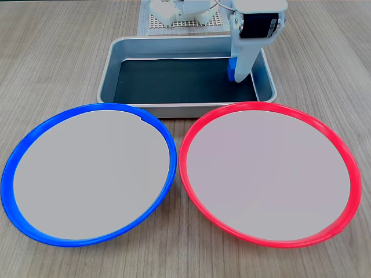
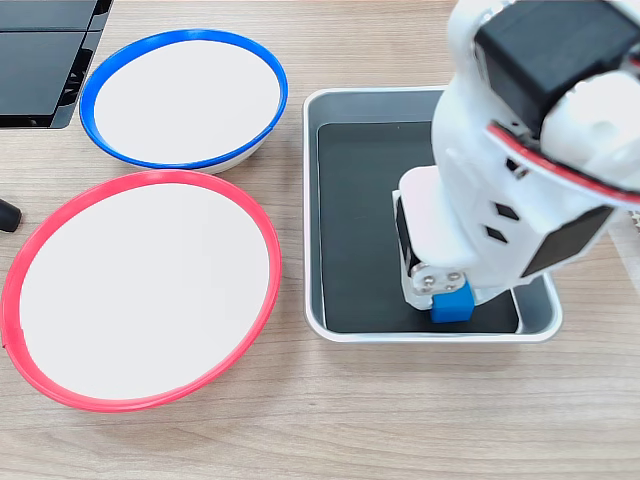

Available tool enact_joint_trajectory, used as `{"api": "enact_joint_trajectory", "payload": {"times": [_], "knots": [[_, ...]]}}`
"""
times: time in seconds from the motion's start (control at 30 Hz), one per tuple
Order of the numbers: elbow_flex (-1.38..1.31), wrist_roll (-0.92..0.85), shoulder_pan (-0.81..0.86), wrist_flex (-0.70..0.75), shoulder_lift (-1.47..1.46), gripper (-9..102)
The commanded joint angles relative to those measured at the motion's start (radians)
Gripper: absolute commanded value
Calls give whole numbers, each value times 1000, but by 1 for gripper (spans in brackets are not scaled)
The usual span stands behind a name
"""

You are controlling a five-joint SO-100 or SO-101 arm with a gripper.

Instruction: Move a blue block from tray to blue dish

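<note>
The silver tray (image 1: 109,66) with its black floor stands behind the two dishes. My white gripper (image 1: 236,73) reaches down into its right end, and its jaws hold the small blue block (image 1: 231,69) at the tips, just above or on the floor. In the other fixed view the blue block (image 2: 453,305) sits between the fingertips of the gripper (image 2: 455,298) near the tray's (image 2: 312,200) near wall. The blue dish (image 1: 87,108), pale grey with a blue rim, lies empty at front left; it shows as the blue dish (image 2: 180,36) at top left.
A same-sized red-rimmed dish (image 1: 269,105) lies empty beside the blue one, also seen as the red-rimmed dish (image 2: 140,178). The arm's base stands on a perforated white plate (image 1: 185,23) behind the tray. A black flat device (image 2: 40,60) sits at one table corner.
</note>
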Motion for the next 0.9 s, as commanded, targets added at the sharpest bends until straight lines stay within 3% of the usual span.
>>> {"api": "enact_joint_trajectory", "payload": {"times": [0.0,0.2,0.37,0.67,0.87], "knots": [[-38,-20,21,43,37,0],[-170,-126,117,146,163,0],[-291,-331,268,35,247,0],[-276,-798,480,-552,204,0],[-126,-1342,578,-871,31,0]]}}
